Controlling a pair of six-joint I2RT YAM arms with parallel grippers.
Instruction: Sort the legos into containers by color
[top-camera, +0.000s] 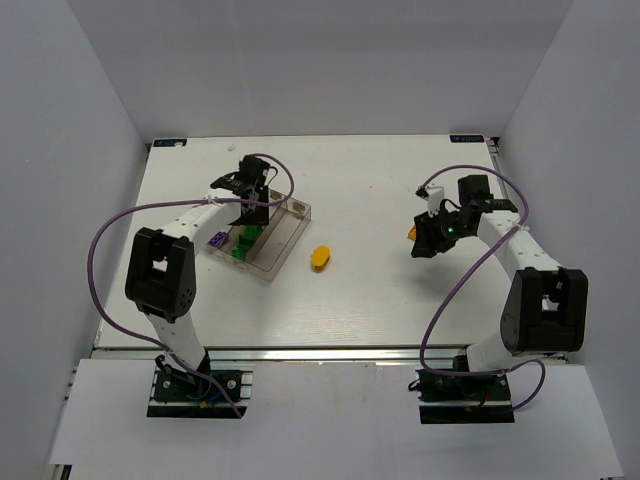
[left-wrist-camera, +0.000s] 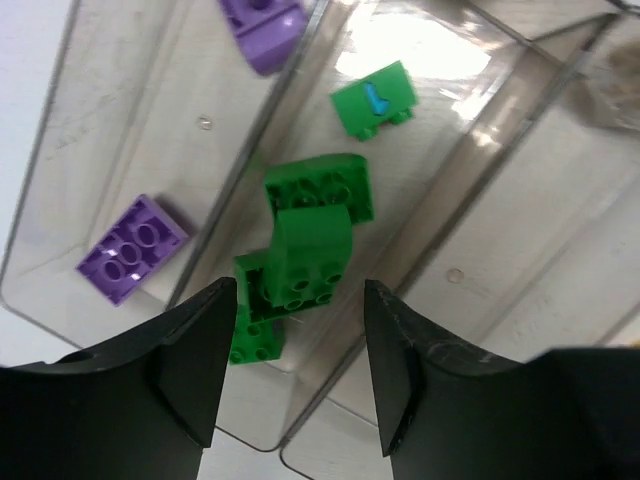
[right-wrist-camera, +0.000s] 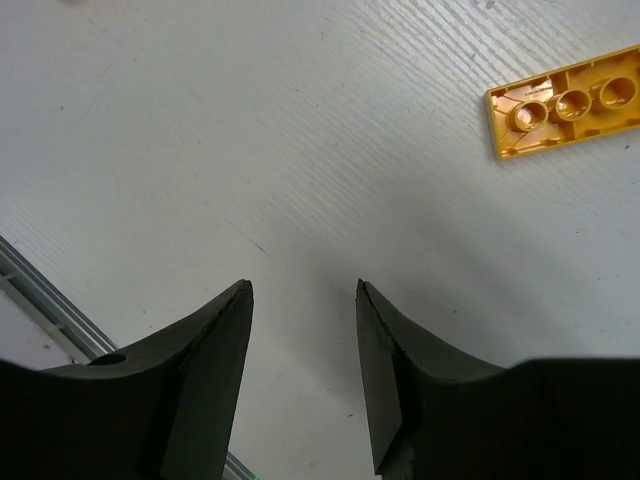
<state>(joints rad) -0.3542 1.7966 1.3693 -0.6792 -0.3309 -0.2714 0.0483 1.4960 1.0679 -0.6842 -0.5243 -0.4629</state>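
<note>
The clear three-compartment tray (top-camera: 290, 232) lies left of centre. My left gripper (top-camera: 250, 215) hangs over it, open (left-wrist-camera: 297, 330), holding nothing. Right below it, three green legos (left-wrist-camera: 310, 255) lie piled in the middle compartment, with a fourth green lego (left-wrist-camera: 374, 99) farther along. Two purple legos (left-wrist-camera: 133, 249) rest in the compartment to their left. The tray's third compartment (left-wrist-camera: 520, 230) shows no brick. My right gripper (top-camera: 425, 245) stands open (right-wrist-camera: 303, 300) over bare table. A flat orange lego (right-wrist-camera: 565, 115) lies upside down just beyond it. A rounded yellow-orange oval lego (top-camera: 320, 258) sits on the table right of the tray.
The white table (top-camera: 380, 190) ends in a metal rail (right-wrist-camera: 40, 285) at the near edge. White walls close in the back and both sides.
</note>
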